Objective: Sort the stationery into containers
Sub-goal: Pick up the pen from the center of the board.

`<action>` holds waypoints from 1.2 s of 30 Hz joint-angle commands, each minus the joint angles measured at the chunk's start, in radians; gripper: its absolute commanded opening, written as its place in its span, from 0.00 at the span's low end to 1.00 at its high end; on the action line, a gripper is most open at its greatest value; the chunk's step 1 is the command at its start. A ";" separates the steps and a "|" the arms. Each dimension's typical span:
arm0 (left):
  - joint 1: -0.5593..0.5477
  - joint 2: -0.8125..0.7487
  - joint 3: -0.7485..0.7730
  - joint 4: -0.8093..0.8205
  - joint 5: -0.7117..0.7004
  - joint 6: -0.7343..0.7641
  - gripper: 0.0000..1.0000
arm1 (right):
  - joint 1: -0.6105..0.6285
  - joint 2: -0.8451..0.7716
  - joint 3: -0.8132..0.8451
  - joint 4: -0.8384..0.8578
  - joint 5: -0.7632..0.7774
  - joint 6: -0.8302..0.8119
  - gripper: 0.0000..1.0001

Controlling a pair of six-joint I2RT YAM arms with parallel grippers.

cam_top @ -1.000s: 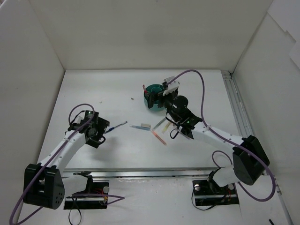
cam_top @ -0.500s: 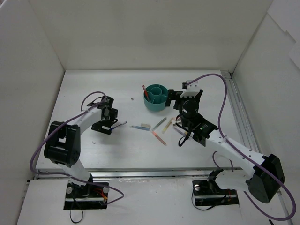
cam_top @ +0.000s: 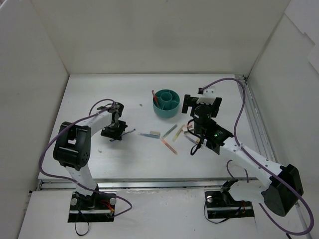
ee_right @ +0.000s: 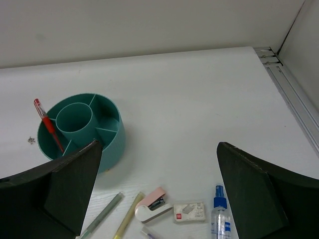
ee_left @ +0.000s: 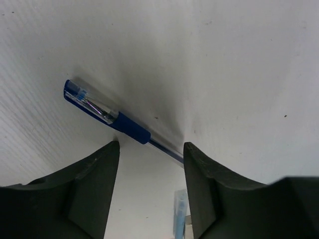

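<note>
The left tool (cam_top: 113, 132) sits low over the left half of the white tabletop (cam_top: 89, 94), about midway between its far and near edges. Its two dark fingers (ee_left: 87, 184) are partly open and closing. A blue ballpoint pen with a clear barrel (ee_left: 107, 113) lies flat just ahead of them. Its thin end runs into the gap toward the right-hand finger, and I cannot tell whether it touches that finger. A second ago this tool was nearer the left edge with its arm folded back near the base. Now the arm reaches further out from the base. The pen has not moved.

The right tool (cam_top: 202, 104) hangs just right of a round teal plastic organizer with a centre cup (cam_top: 167, 103). Its fingers are wide apart and grasp nothing. A second ago it was directly over the organizer, and it has since drawn toward the right edge.

The organizer stands toward the far edge, a little right of centre. A red pen (cam_top: 155, 97) leans in an outer compartment on its left side, as before.

Between the organizer and the near edge, the loose pieces lie unchanged:
- a light blue pen (cam_top: 145, 135) beside a small beige eraser block (cam_top: 155, 133)
- a thin green pencil (cam_top: 170, 131)
- a thin yellow pencil (cam_top: 178, 133)
- a pink pen (cam_top: 168, 145)

The right wrist view also shows three things side by side, on the green and yellow pencils' right-edge side:
- a small pink and white stapler-shaped piece (ee_right: 152, 204)
- a white labelled block (ee_right: 189, 211)
- a tiny clear bottle with a blue cap (ee_right: 219, 219)
</note>
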 commanded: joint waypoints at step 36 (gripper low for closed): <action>-0.161 -0.034 0.393 0.779 -0.079 1.348 0.00 | -0.070 -0.206 -0.050 0.076 0.063 -0.021 0.98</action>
